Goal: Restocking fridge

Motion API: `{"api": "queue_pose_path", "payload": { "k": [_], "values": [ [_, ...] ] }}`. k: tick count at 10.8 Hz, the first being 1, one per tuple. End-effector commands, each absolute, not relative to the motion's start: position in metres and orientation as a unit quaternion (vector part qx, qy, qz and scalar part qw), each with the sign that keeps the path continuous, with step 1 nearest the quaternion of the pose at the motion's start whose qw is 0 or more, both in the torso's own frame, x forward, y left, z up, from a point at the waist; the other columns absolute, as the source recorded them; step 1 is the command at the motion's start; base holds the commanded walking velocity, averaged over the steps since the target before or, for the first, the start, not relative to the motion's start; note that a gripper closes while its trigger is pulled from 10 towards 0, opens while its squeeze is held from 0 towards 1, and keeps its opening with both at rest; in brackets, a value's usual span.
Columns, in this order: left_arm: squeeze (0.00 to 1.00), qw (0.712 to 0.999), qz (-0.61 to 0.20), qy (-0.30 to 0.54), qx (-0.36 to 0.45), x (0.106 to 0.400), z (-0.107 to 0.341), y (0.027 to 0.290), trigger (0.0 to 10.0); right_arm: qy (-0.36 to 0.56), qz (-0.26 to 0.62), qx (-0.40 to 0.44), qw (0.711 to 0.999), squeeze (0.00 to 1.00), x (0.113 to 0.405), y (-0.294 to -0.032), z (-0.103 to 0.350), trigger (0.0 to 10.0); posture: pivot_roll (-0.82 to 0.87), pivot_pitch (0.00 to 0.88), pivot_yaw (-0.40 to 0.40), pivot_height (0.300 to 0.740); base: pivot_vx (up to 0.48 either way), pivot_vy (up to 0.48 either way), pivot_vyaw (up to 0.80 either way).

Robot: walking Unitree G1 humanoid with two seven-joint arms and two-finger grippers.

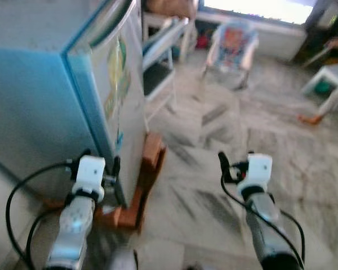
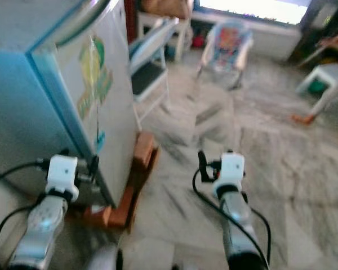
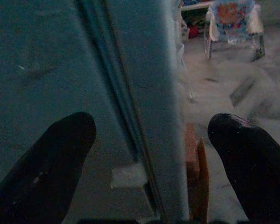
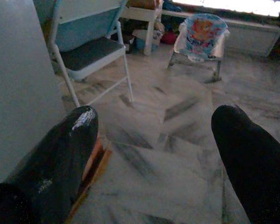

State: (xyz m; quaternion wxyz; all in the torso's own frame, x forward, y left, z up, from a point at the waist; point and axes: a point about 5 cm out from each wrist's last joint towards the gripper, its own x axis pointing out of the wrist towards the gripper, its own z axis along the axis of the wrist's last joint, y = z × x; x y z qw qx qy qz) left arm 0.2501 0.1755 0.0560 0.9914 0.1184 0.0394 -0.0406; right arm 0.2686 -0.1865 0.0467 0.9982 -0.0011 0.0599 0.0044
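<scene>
Left wrist view has our left gripper spread wide, empty, straddling the fridge door's edge at ten o'clock; we could scrape it. Right gripper is open, empty.

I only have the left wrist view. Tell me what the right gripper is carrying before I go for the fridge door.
Observer: Nothing. The right gripper is open and empty, over the marble floor to the right of the fridge.
Operator: Name anything standing near the door's front.
Observer: A folding chair stands just beyond the fridge, on the side the door faces. The door looks shut.
</scene>
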Motion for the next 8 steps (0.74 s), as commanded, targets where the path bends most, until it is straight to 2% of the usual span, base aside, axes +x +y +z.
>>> {"api": "queue_pose_path", "payload": {
  "k": [1,5,8],
  "values": [
    [0.00,0.991,-0.041,0.045,0.120,0.247,0.052,0.173,10.0,0.070,-0.006,-0.005,0.998,0.00,0.265,-0.195,0.044,10.0,0.13,0.068,-0.063,0.740,0.000,0.000,0.00],
    [0.00,0.989,-0.060,0.054,0.120,0.257,0.053,0.175,10.0,0.078,-0.003,-0.009,0.997,0.00,0.262,-0.196,0.041,10.0,0.13,0.073,-0.072,0.740,0.000,0.000,0.00],
    [0.00,0.994,-0.044,0.066,0.076,0.275,0.057,0.182,10.0,0.092,0.003,-0.017,0.996,0.00,0.259,-0.196,0.037,10.0,0.13,0.073,-0.075,0.740,0.000,0.000,0.00]
  ]
}}
